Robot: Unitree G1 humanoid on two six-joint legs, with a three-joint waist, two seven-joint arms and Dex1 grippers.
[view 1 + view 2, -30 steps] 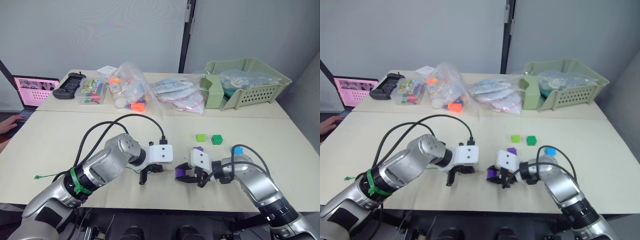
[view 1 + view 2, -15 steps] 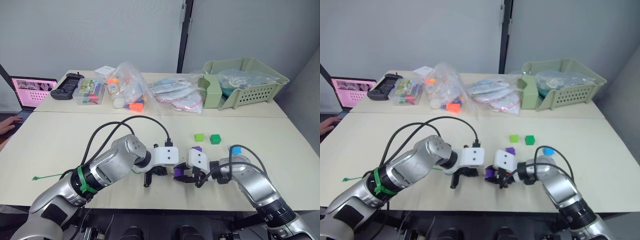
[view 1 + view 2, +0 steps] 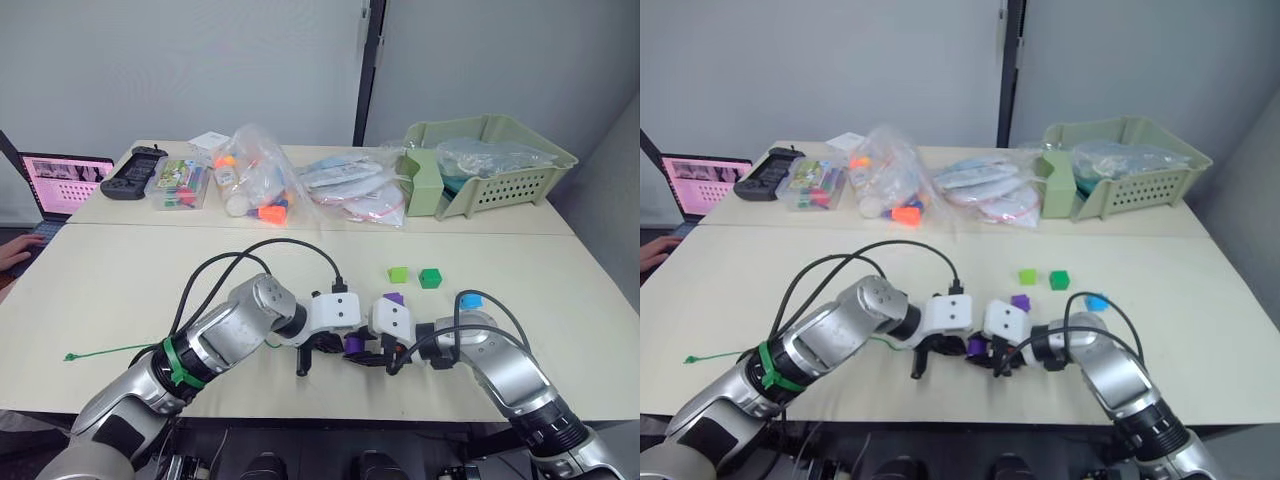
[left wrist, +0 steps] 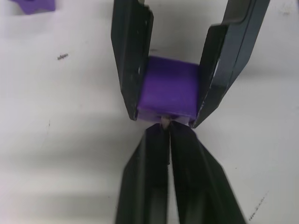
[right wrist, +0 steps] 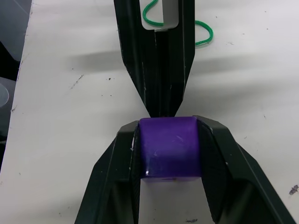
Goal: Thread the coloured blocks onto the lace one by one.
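Note:
My right gripper [image 5: 169,125] is shut on a purple block [image 5: 170,147], held just above the table near its front edge. My left gripper [image 4: 166,128] is shut on the lace, whose pale tip [image 4: 165,122] pokes out of the fingertips and meets the face of that block [image 3: 354,345]. The green lace [image 5: 196,32] trails back behind the left fingers and ends far left on the table [image 3: 75,355]. A second purple block [image 3: 394,298], a lime green one [image 3: 399,274], a dark green one [image 3: 431,278] and a blue one [image 3: 471,300] lie to the right.
Along the far table stand a pale green basket [image 3: 490,165], plastic bags of toys [image 3: 260,180], a clear box [image 3: 185,183] and a black controller [image 3: 140,168]. A laptop [image 3: 65,180] and a person's hand [image 3: 15,250] are at the far left.
My left gripper has moved right with the lace until its tips meet the purple block. My right gripper has shifted slightly left toward it, block still held.

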